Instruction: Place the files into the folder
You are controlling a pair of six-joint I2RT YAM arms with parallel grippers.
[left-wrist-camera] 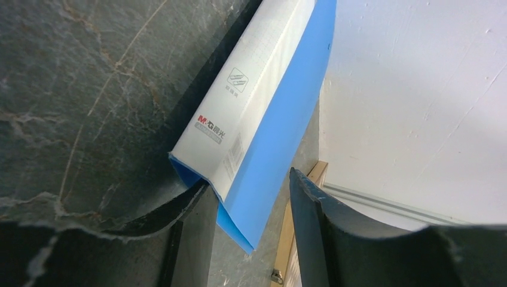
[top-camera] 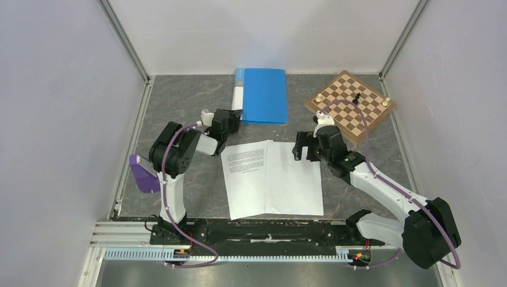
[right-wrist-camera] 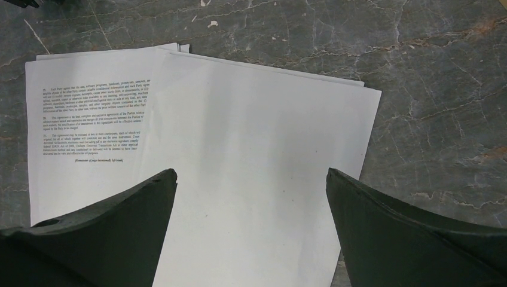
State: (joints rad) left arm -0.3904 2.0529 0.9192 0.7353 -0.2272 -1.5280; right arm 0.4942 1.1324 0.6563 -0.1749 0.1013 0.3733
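Observation:
The folder lies flat and closed at the back of the table, bright blue with a pale spine strip on its left. My left gripper is at its near left corner. In the left wrist view that corner of the folder sits between the jaws of the left gripper, which is open; the left finger touches the folder's edge and the right finger stands apart. The files lie fanned mid-table. My right gripper hovers open above the files, its fingertips spread wide.
A wooden chessboard with a few pieces lies at the back right, close to the folder; its edge shows in the left wrist view. A purple object sits by the left arm. White walls enclose the table on three sides.

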